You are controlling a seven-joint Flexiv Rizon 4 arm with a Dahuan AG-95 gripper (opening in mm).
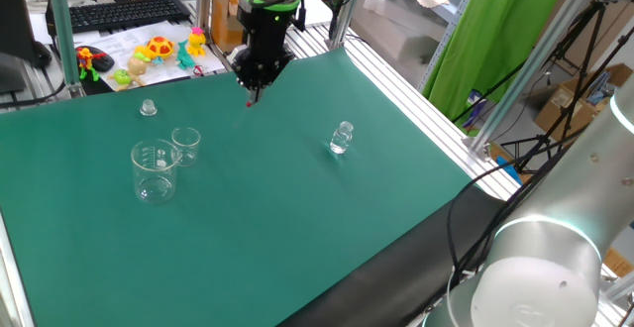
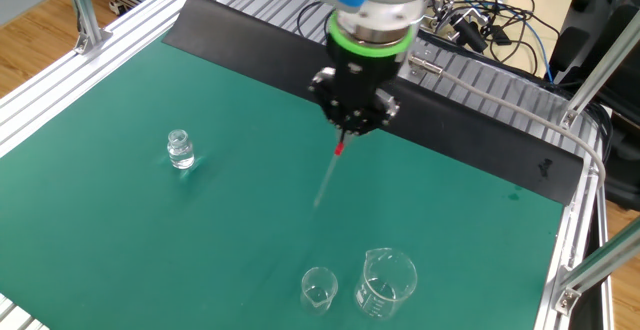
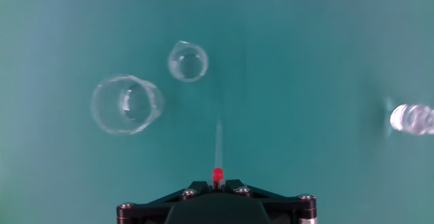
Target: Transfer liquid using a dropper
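My gripper [image 1: 255, 87] [image 2: 347, 133] [image 3: 217, 181] hangs above the green mat, shut on the red end of the dropper [image 2: 331, 173] [image 3: 218, 149]. The dropper's thin clear stem points down and away from the fingers, its tip above bare mat. In the hand view the small beaker [image 3: 188, 61] and the large beaker [image 3: 126, 104] stand ahead and to the left of the stem. Both beakers [image 1: 185, 145] [image 1: 155, 170] sit at the left of the mat in one fixed view, apart from the gripper.
A small clear glass vial [image 1: 342, 137] [image 2: 180, 150] [image 3: 411, 119] stands alone on the mat. A small clear cap-like piece [image 1: 148, 108] lies near the mat's far left. Toys and a keyboard [image 1: 124, 13] lie beyond the mat. Aluminium rails [image 2: 500, 105] border the mat.
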